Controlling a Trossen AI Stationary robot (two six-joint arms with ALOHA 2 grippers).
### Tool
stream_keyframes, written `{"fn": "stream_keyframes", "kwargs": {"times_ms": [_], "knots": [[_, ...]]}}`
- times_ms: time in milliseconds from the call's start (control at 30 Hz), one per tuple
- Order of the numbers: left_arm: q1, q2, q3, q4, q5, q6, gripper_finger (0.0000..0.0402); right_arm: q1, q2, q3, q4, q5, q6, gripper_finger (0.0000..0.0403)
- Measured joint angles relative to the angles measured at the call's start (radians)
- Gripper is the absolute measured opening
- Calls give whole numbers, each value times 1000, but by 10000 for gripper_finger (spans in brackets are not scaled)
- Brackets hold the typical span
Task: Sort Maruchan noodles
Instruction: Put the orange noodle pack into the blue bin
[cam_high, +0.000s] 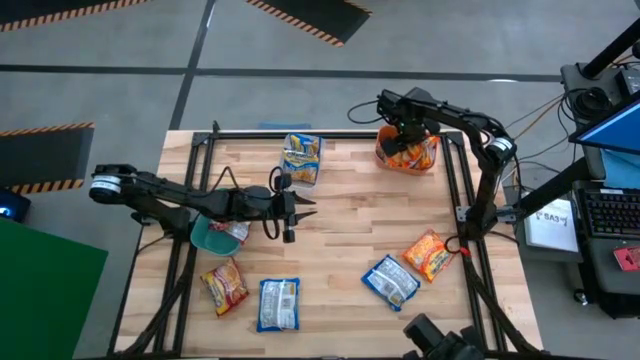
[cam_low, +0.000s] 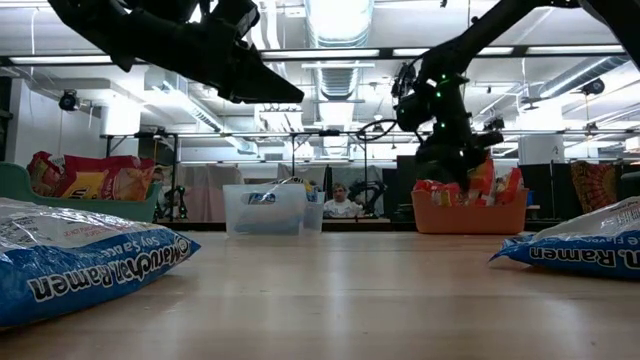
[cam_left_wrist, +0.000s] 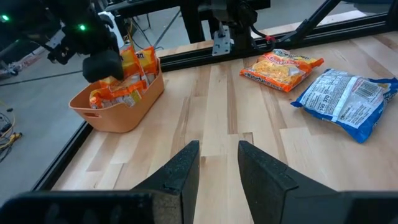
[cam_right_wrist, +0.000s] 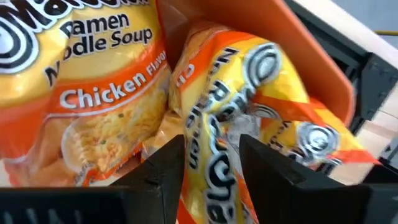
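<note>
Right gripper (cam_high: 405, 137), fingers parted, over orange plastic bin (cam_high: 382, 156) of orange crinkly ramen packets (cam_right_wrist: 112, 93) at one o'clock, apparently holding none; left gripper (cam_high: 300, 207) mid-table, narrowly parted, empty.

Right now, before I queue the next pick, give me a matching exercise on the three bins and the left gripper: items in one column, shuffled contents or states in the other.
Items:
1. orange bin
2. clear bin
3. teal bin
4. left gripper

States:
A. holds blue-and-yellow packets
B. holds orange packets, right gripper over it
C. above mid-table, fingers apart, nothing between them
D. under the left arm, holds red packets

Pairs: 1-B, 2-A, 3-D, 4-C
</note>
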Motion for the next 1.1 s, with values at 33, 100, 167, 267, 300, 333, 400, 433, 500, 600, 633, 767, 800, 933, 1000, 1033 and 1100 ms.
{"fn": "stream_keyframes", "kwargs": {"times_ms": [33, 100, 167, 267, 300, 333, 400, 433, 500, 600, 633, 767, 800, 933, 1000, 1033, 1100], "knots": [[0, 0, 0, 0, 0, 0, 94, 0, 0, 10, -11, 3, -1, 143], [0, 0, 0, 0, 0, 0, 94, 0, -3, 27, -13, 4, -1, 143], [0, 0, 0, 0, 0, 0, 94, 0, -5, 45, -12, 4, -1, 142], [0, 0, 0, 0, 0, 0, 94, 0, -5, 72, -12, 4, -1, 133], [0, 0, 0, 0, 0, 0, 94, 0, -5, 81, -13, 4, -1, 129], [0, 0, 0, 0, 0, 0, 94, 0, -5, 91, -14, 4, -1, 124], [0, 0, 0, 0, 0, 0, 94, 0, -5, 112, -15, 4, -1, 113], [0, 0, 0, 0, 0, 0, 94, 0, -5, 121, -16, 4, -1, 107], [0, 0, 0, 0, 0, 0, 94, 0, -5, 137, -20, 4, -3, 93], [0, 0, 0, 0, 0, 0, 94, 0, -5, 150, -27, 4, -6, 68], [0, 0, 0, 0, 0, 0, 94, 0, -5, 150, -30, 4, -6, 59], [0, 0, 0, -1, 0, 0, 94, 0, -5, 134, -31, 4, -7, 22], [0, 0, 0, -3, 0, 0, 94, 0, -5, 127, -31, 4, -7, 15], [0, 0, 0, -5, 0, 0, 94, 0, -4, 101, -25, 4, -7, 9], [0, 0, 0, -5, 0, 0, 94, 1, -2, 86, -9, 4, -7, 9], [0, 0, 0, -5, 0, 0, 94, 2, -1, 77, 4, 4, -7, 9], [0, 0, 0, -5, 0, 0, 94, 7, -1, 58, 32, 4, -7, 9]]}}
